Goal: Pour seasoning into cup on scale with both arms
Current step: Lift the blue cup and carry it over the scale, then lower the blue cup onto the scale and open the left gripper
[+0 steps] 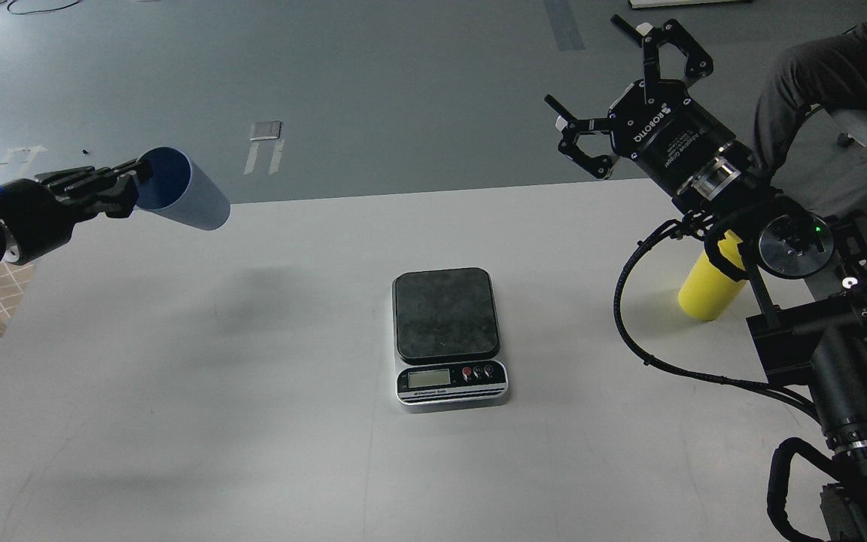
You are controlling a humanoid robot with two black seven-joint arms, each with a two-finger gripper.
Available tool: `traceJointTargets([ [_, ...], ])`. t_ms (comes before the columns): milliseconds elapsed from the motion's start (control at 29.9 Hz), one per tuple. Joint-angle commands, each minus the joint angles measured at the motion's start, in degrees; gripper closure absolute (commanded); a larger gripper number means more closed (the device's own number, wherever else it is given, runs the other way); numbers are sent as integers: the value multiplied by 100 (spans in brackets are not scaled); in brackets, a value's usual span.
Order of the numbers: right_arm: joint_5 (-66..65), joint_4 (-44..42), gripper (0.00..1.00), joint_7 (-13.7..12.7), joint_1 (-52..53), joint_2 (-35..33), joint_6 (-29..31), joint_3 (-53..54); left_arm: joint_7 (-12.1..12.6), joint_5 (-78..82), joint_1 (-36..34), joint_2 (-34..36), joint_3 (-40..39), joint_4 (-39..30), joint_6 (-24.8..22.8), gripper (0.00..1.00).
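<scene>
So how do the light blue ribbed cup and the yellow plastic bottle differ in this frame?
The light blue ribbed cup is held off the white table, tipped on its side in the left gripper; the yellow plastic bottle stands on the table, ungripped. The cup shows fully; the bottle's top is hidden behind the right arm, whose right gripper is open and empty. Neither sits on the scale.

Illumination is even, diffuse and moderately bright, with a cool grey cast. The white table point(253, 421) shows no hard glare; its surface brightens slightly toward the near edge. Shadows are soft-edged: a faint dark patch lies on the table left of the scale point(448, 335), and a short shadow sits beside the yellow bottle point(708, 290). Focus is sharp across the frame. Black arm surfaces lose detail in shadow. Slight wide-angle bending is visible along the table's far edge.
</scene>
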Motion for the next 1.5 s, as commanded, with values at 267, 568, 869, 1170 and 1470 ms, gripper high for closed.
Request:
traceJointTargets([
  [267, 2, -1, 0, 6, 9, 0, 0, 3, -1, 158, -797, -926, 70, -716, -1192, 100],
  [568, 2, -10, 0, 6, 35, 8, 0, 3, -1, 1257, -1122, -1796, 597, -733, -1315, 100],
  [869, 2, -10, 0, 6, 53, 8, 0, 12, -1, 1853, -1500, -2446, 1415, -681, -1386, 100],
  [1170, -7, -10, 0, 6, 53, 8, -31, 47, -1, 2040, -1474, -2886, 1433, -654, -1456, 100],
  [1470, 2, -10, 0, 6, 9, 52, -23, 91, -1, 2048, -1404, -2878, 1441, -558, -1465, 100],
])
